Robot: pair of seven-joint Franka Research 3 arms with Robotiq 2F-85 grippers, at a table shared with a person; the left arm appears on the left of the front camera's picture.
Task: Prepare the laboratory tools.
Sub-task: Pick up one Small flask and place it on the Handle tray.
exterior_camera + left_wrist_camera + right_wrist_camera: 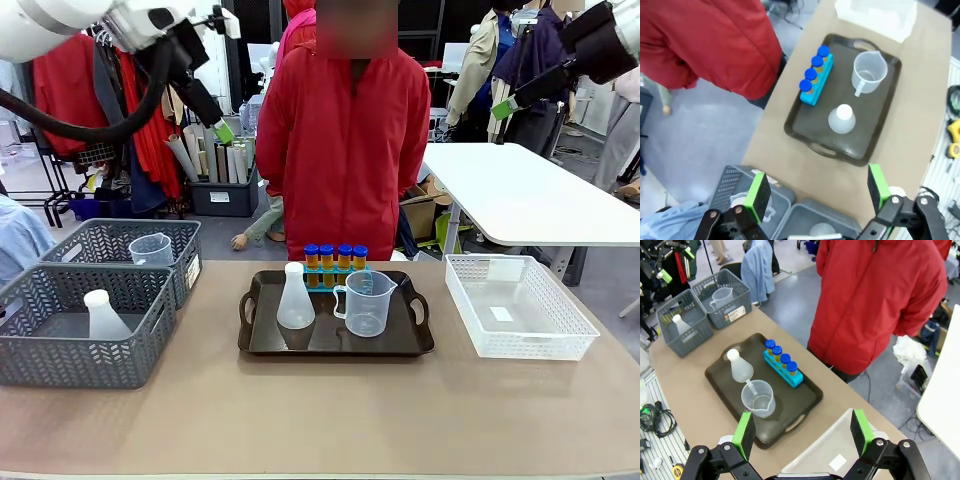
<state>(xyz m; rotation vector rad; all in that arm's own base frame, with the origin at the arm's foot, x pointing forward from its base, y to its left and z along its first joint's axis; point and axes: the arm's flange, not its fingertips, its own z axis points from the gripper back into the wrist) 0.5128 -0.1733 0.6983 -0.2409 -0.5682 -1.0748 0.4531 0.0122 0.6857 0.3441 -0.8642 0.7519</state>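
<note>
Both pincers hang high above the table with jaws wide apart, holding nothing: the left gripper [816, 192] and the right gripper [801, 429]. Well below and ahead of each, on the dark tray [262, 343], stand the four capped tubes [335, 259] in their blue rack [819, 81], the conical flask [295, 301] and the handled beaker [365, 303]. All look light, thin-walled and slippery; I judge the flask's neck and the beaker's rim the safest holds

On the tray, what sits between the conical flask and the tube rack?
Nothing: bare tray separates the conical flask from the blue rack of tubes, clearest in the left wrist view.
</note>
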